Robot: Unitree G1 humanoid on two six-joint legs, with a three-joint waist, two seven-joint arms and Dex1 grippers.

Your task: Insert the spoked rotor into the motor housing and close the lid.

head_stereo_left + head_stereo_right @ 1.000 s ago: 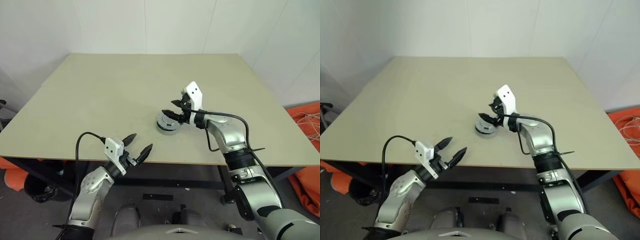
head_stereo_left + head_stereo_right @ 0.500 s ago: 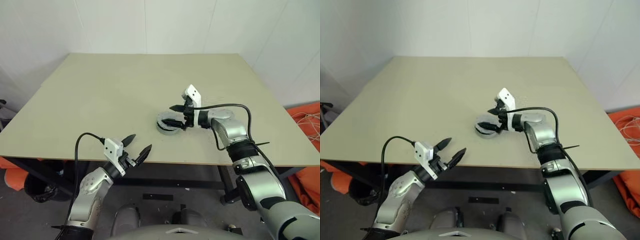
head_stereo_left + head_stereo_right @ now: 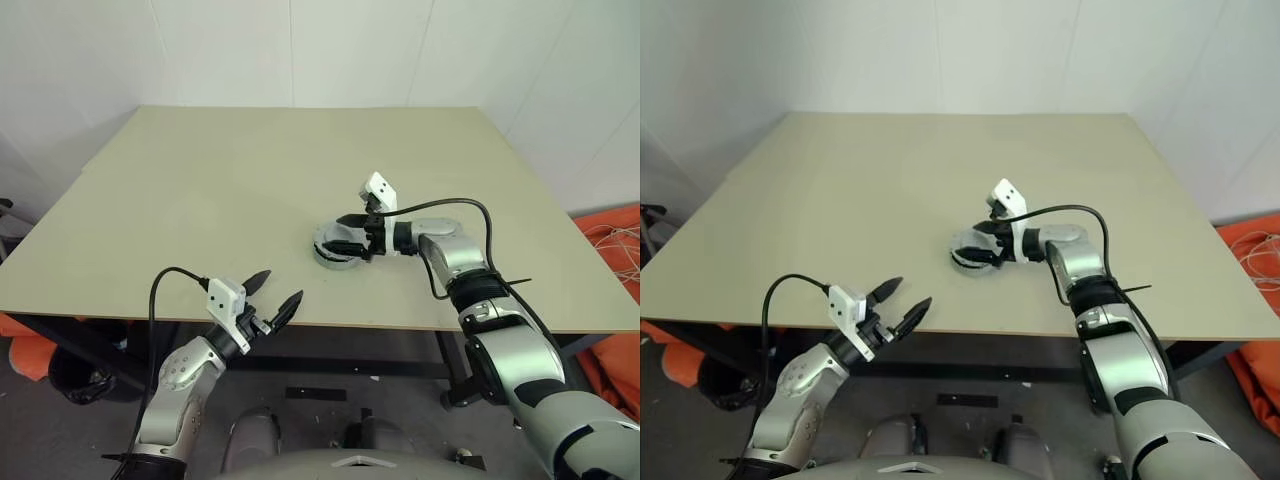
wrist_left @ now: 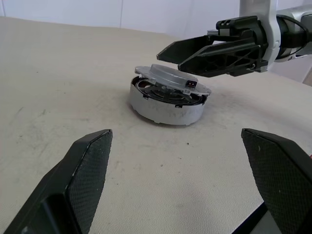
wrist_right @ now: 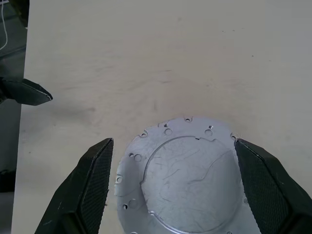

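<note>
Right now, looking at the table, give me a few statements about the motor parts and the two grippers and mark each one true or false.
1. The lid lies on top of the motor housing. True.
2. The lid sits flush and level all round. False: in the left wrist view it sits tilted, with a gap showing under its edge.
3. The right gripper is clamped on the lid. False: its fingers are spread open, hovering just over the lid.
4. The left gripper is open near the table's front edge, apart from the parts. True.
5. The housing stands at the table's far left corner. False: it stands near the middle, towards the front.
</note>
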